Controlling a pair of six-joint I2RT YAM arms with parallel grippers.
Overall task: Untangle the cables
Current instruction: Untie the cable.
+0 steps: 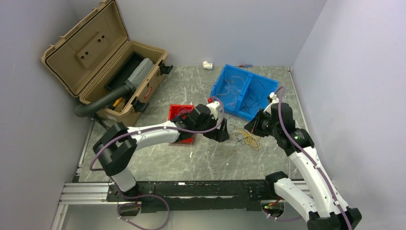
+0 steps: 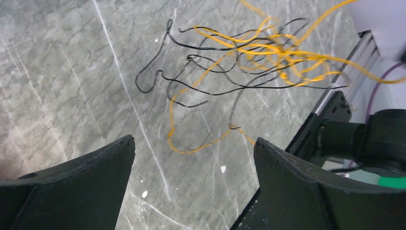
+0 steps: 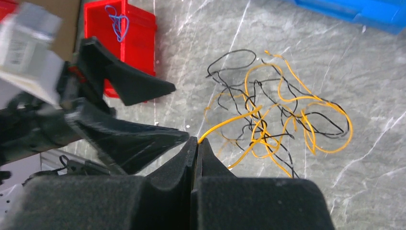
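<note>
Centrally, left end effector gaping empty over cables, right end effector pinching one orange strand

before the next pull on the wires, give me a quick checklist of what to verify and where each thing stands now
1. Right jaws clamped on one strand: ok, shut on an orange strand that leaves their tips.
2. Left jaws ready to grasp: ok, open wide, holding nothing.
3. Left jaws aimed at the tangle: ok, an orange loop lies just ahead of them in the left wrist view.
4. Tangle loosened: not ok, black and orange are interlaced in one clump on the table.
5. Pinched strand free of knots further along: cannot tell.
</note>
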